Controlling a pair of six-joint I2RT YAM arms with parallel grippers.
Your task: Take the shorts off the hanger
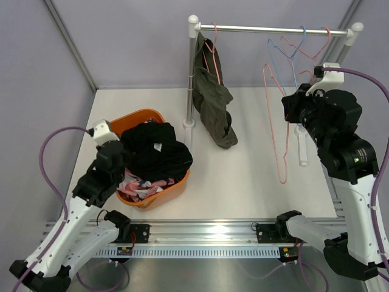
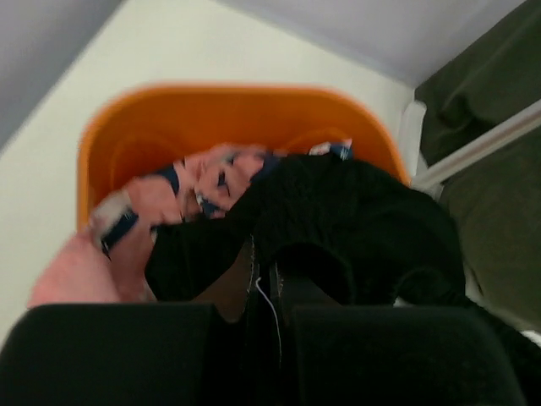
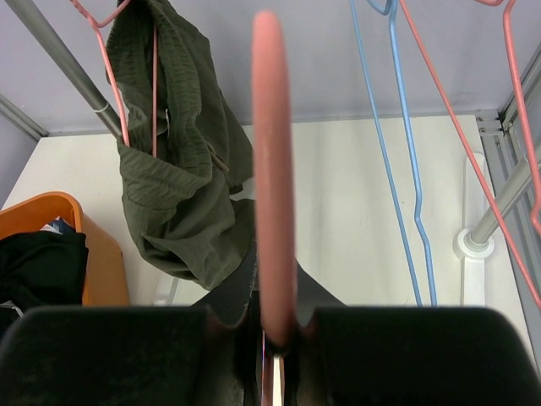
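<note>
The right gripper (image 3: 272,334) is clamped on the wire of a bare pink hanger (image 3: 272,169), which rises edge-on up the middle of the right wrist view. The left gripper (image 2: 266,283), low in its own view, has its jaws drawn together against the black shorts (image 2: 363,220) heaped in the orange basket (image 2: 211,118); whether cloth lies between them I cannot tell. The bare hanger is probably best set down cleanly, kept from swinging into the blue hanger (image 3: 406,127) at its right, before any reach for the olive shorts (image 3: 182,194). Those hang at the upper left of that view on a second pink hanger (image 3: 155,93) from the rail (image 1: 273,28), long axis vertical, bunched end pointing down toward the table (image 1: 255,152).
</note>
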